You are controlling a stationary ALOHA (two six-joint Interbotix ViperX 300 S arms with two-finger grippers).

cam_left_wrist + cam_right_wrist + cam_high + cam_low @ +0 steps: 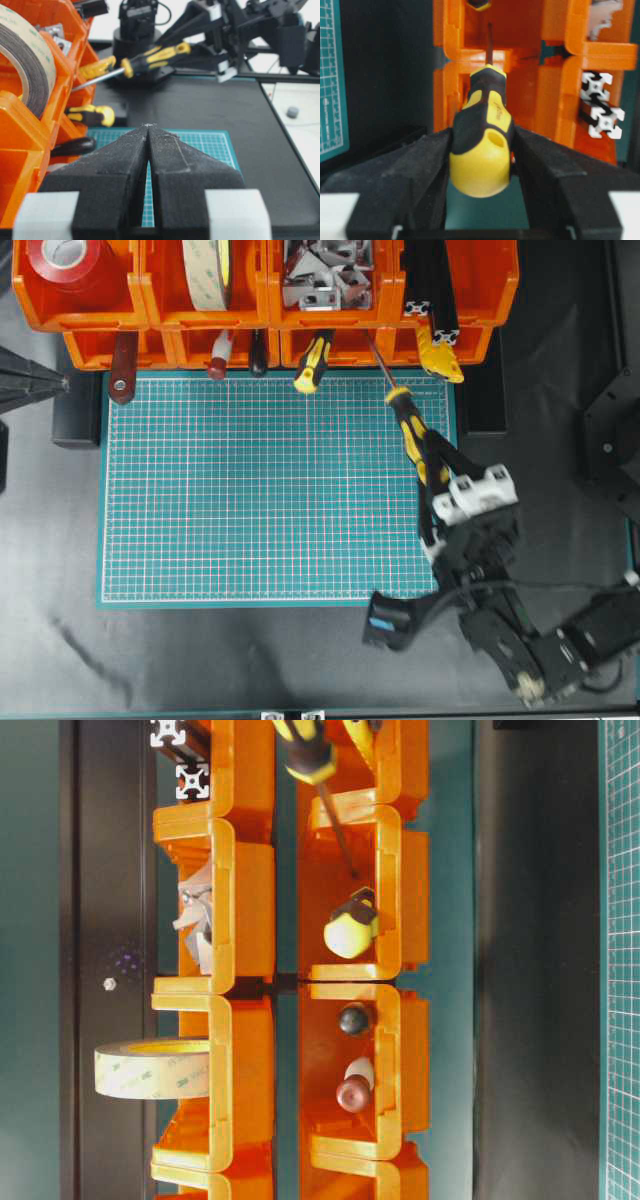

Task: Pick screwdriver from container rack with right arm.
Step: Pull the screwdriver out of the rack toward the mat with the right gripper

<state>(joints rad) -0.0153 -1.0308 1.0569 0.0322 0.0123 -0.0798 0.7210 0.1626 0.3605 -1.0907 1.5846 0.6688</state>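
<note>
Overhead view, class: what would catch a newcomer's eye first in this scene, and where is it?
The bright orange container rack along the top edge stands out first, its bins holding red tape, a tape roll and tool handles. Next comes the right gripper, at the green cutting mat's right side, clamped on the long screwdriver's yellow-and-black handle, with the shaft still reaching into a lower bin.

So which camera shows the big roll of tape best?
The table-level view: the tape roll shows whole, side-on, sticking out of its bin. The overhead view crops its top, the left wrist view shows only part, and the right wrist view misses it.
</note>
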